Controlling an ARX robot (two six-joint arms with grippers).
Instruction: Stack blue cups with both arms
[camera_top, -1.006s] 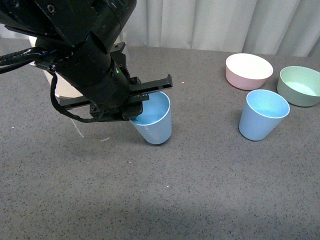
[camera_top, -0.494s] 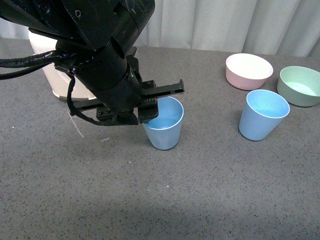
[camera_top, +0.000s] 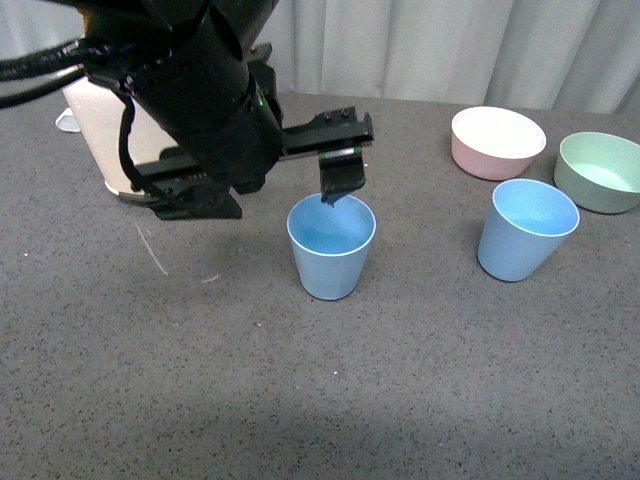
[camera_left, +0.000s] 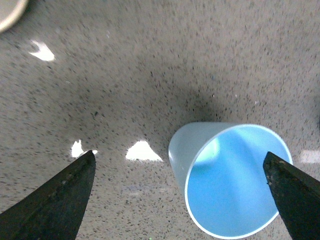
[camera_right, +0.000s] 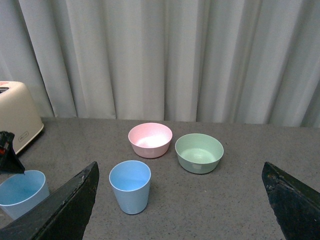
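At the far left of the grey speckled desk (camera_top: 420, 390) stands a cream, boxy toaster (camera_top: 92, 140), partly hidden by the bulky black left arm (camera_top: 200, 100). The left gripper (camera_left: 175, 200) is spread wide and has hold of nothing; in the left wrist view its two dark fingers (camera_left: 52, 202) sit far apart, one on either side of the nearer light blue tapered plastic cup (camera_top: 331, 262). That cup stands upright on the desk on its own, a little left of centre, mouth up. One finger hangs just over its back rim (whether it touches the rim cannot be told).

Further right, well apart from the first, the second light blue plastic cup (camera_top: 526, 240) also stands upright and free. Just behind it sits a round pink bowl (camera_top: 497, 142), and beside that, at the right edge, a round pale green bowl (camera_top: 600, 172). A white pleated curtain (camera_top: 450, 45) closes off the back.

The right gripper (camera_right: 178, 200) shows only in its own wrist view: its fingers (camera_right: 65, 210) are spread wide, gripping nothing, raised well above the desk and facing both bowls and both cups.
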